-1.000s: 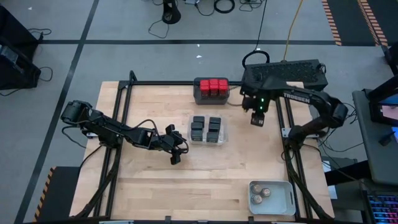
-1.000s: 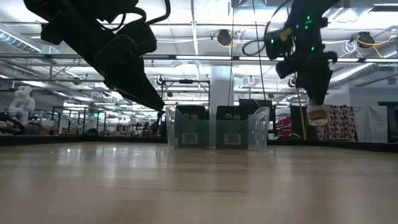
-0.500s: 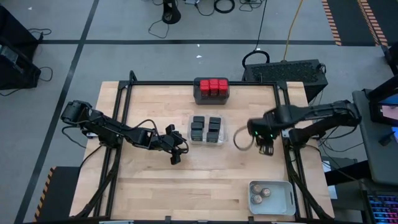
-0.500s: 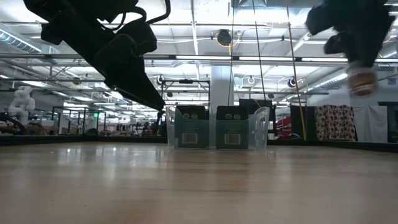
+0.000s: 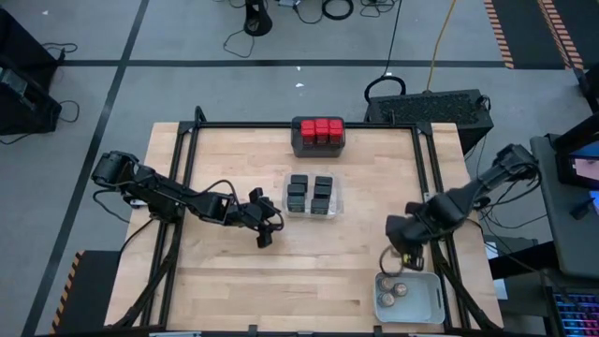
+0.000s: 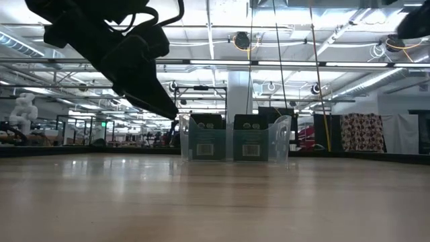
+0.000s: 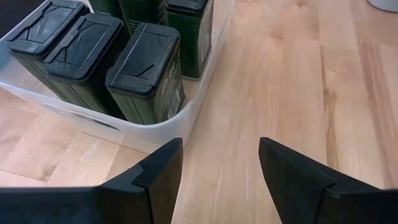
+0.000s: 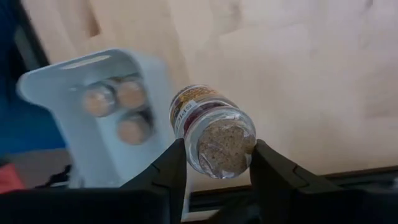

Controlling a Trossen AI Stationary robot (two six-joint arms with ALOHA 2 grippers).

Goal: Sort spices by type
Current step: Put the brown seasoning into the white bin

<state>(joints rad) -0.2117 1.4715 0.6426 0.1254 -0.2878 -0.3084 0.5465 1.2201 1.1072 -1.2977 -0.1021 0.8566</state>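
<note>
Since each kind has its own tray, the layout reads as nearly sorted: red-topped blocks (image 5: 318, 129) packed in the dark grey tray (image 5: 318, 148) at the table's far edge, black boxy tins (image 5: 310, 194) standing upright in rows in the clear tray (image 5: 336, 208) mid-table, three round jars (image 5: 391, 292) in the pale grey tray (image 5: 433, 298) at the near right corner. The right gripper (image 5: 397, 263) is over the table just beside that pale tray's far rim, carrying one more round clear jar (image 8: 213, 129), presumably bound for the other three.

In the right wrist view the jar sits squarely between the two fingers (image 8: 168, 171), pinched on its sides, tilted, its speckled end facing the camera and its label partly showing. Jaws narrowed onto the jar body; contact on both sides. The pale tray with its three jars lies close beyond the held jar, not yet under it.

The left gripper (image 7: 219, 163) waits just beside the clear tray's corner, jaws moderately apart, nothing between them, bare wood below. The black tins are near the left finger but apart from it.
</note>
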